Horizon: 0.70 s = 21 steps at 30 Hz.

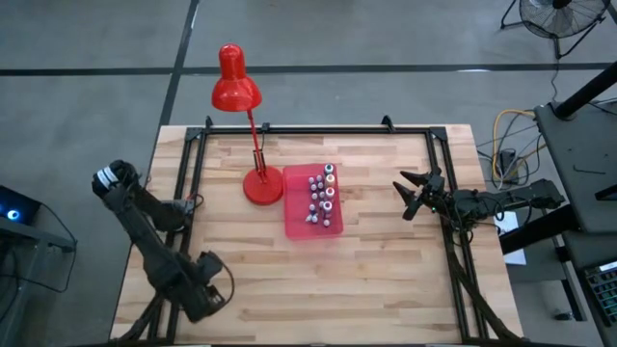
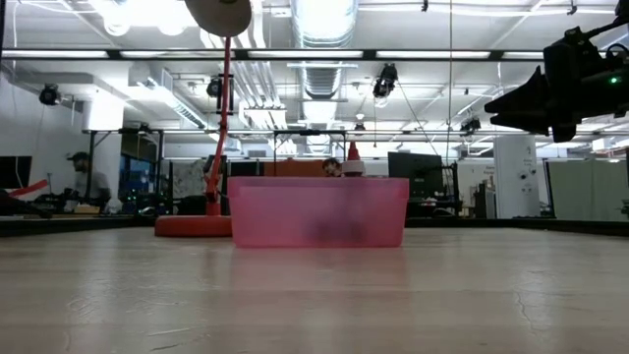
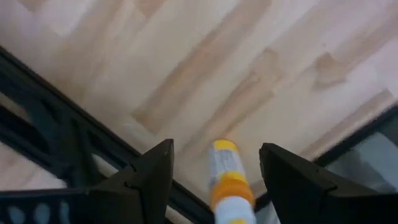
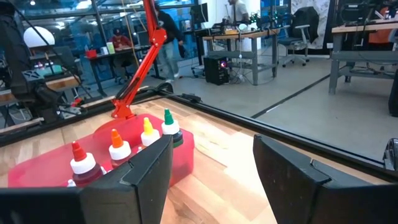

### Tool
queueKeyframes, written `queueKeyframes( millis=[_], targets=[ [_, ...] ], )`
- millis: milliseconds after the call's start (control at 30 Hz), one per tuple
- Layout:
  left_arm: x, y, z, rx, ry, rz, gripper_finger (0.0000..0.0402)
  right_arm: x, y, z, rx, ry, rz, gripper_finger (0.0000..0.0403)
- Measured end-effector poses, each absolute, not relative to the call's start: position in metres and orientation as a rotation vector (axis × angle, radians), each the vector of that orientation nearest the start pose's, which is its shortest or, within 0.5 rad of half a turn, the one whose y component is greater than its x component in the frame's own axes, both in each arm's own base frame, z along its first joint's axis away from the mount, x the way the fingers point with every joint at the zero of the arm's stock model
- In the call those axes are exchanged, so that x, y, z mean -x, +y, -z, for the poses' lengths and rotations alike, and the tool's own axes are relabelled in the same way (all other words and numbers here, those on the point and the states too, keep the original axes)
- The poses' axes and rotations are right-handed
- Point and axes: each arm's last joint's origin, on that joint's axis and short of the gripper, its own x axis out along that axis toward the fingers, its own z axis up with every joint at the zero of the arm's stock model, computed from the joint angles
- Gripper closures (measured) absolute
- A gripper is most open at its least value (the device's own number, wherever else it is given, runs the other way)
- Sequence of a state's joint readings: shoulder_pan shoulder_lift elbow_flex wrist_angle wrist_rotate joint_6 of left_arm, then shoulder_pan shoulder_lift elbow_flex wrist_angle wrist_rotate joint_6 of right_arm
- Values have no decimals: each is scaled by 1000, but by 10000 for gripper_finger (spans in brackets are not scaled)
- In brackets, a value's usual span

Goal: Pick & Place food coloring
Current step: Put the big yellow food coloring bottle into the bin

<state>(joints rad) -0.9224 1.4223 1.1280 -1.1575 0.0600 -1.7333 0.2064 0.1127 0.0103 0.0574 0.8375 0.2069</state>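
1. Tabletop (image 1: 386,270): the left jaws (image 3: 214,171), parted near its front-left corner, straddle one bottle (image 3: 227,183); whether they grip it I cannot tell, so it may drop.
2. Pink tray (image 1: 297,217) holds the other food coloring bottles (image 1: 321,198).
3. Right jaws (image 1: 413,193), parted and empty, could topple them on entering.

Overhead, table-level, two wrist views, all but left wrist sharing pink tray (image 1: 310,224)

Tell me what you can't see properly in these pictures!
- Bottles: in the high view they are too small to count or tell every color.
- Tray: in the low view its cloudy wall blurs everything inside.
- Left gripper: in the left wrist view a yellow-tipped bottle sits between the fingers, cut off by the edge, so whether it is held is unclear.
- Lamp: the low view's top edge cuts off its shade.
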Motion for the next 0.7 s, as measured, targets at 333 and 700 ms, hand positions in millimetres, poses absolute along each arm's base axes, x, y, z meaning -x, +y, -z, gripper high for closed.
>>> queueKeyframes(
  millis=[333,700],
  targets=[
    [-135,-227,-237,782,1484,-573,193,-97,-2,-164,-177,-26,632,188],
    [-140,-255,-218,802,1488,-590,193,-97,-2,-164,-177,-26,632,188]
  ],
)
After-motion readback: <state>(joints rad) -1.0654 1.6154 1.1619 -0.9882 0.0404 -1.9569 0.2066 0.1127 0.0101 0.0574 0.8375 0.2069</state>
